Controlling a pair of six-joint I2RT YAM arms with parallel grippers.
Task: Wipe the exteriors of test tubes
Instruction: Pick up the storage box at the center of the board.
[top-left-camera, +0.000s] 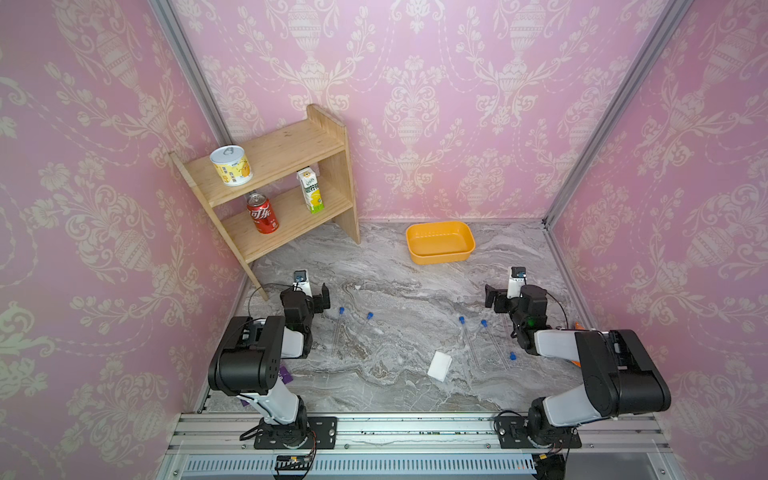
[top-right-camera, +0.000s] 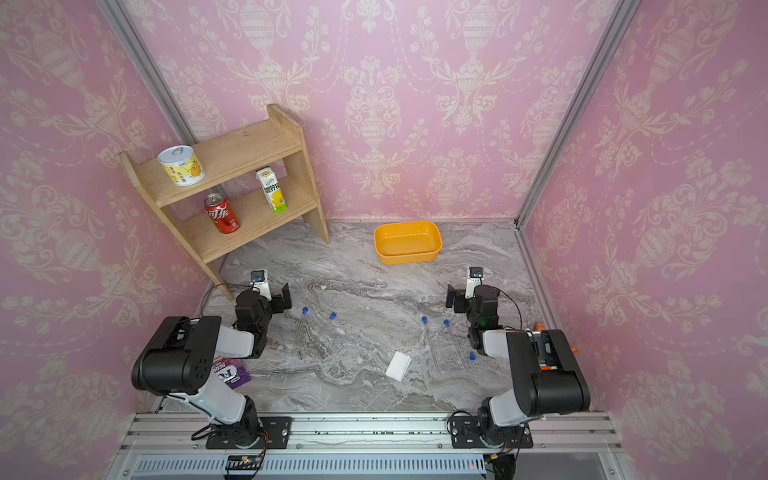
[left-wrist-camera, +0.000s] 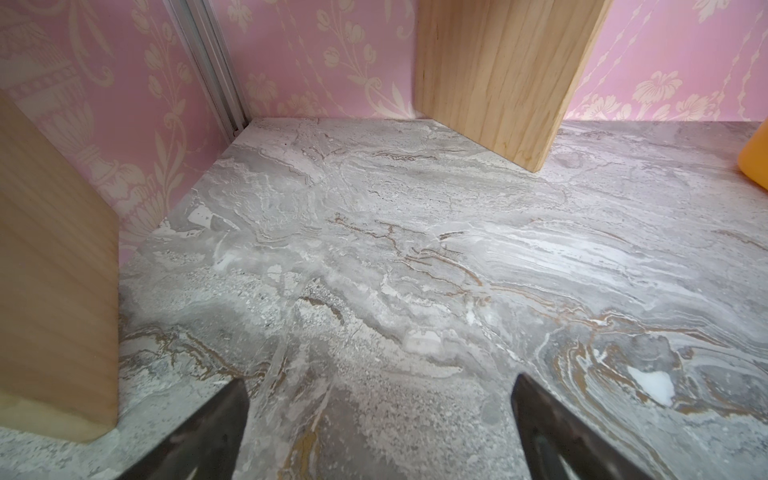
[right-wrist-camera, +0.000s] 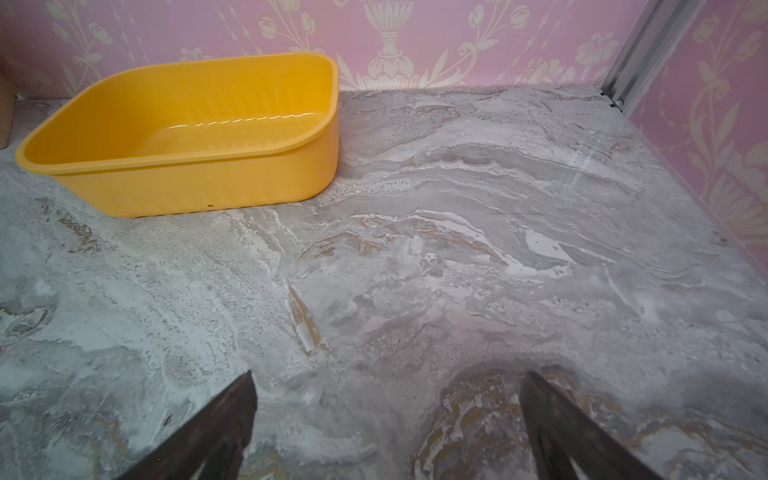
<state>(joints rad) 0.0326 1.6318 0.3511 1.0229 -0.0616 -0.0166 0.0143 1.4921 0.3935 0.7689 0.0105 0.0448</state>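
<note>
Both stand wide and empty above the marble bench (top-left-camera: 399, 286) — the left pincer (left-wrist-camera: 380, 388) and the right pincer (right-wrist-camera: 390, 380). Two test tubes (top-left-camera: 337, 334) lie just right of and nearer than the left pincer; three more lie near the right one — none touched, with a white pad (top-left-camera: 439, 365) beside them.

Grey marble-look table (top-left-camera: 395, 291): five test tubes (top-left-camera: 338, 332) lie flat on it, two left of centre & three right of centre, four w/ blue caps twd the back and one w/ cap twd the front. A white pad (top-left-camera: 439, 365) lies near the right group, closer to the front. At the back sits a yellow tub (top-left-camera: 440, 257), a wooden shelf (top-left-camera: 345, 199) stands in the back-left corner, & a purple packet (top-right-camera: 230, 374) lies front-left, partly hidden.
</note>
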